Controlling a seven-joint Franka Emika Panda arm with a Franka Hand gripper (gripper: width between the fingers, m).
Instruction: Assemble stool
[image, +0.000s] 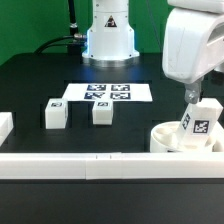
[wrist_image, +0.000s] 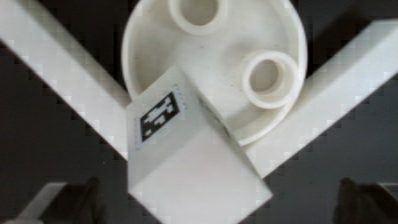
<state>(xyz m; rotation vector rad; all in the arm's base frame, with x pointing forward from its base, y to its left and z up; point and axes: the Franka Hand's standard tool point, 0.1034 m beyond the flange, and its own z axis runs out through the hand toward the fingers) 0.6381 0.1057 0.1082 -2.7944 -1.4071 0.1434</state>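
"Where's the seat (image: 170, 138)?"

"Far over on the exterior view's right, tucked into the corner where the border rails (wrist_image: 338, 95) meet. The tilted leg (image: 199, 122) stands on it."

"And the other two?"

"The left leg (image: 54, 114) and the middle leg (image: 101, 113) sit side by side on the table (image: 30, 85), apart, just in front of the marker board (image: 105, 93). The robot base (image: 108, 35) is behind that board."
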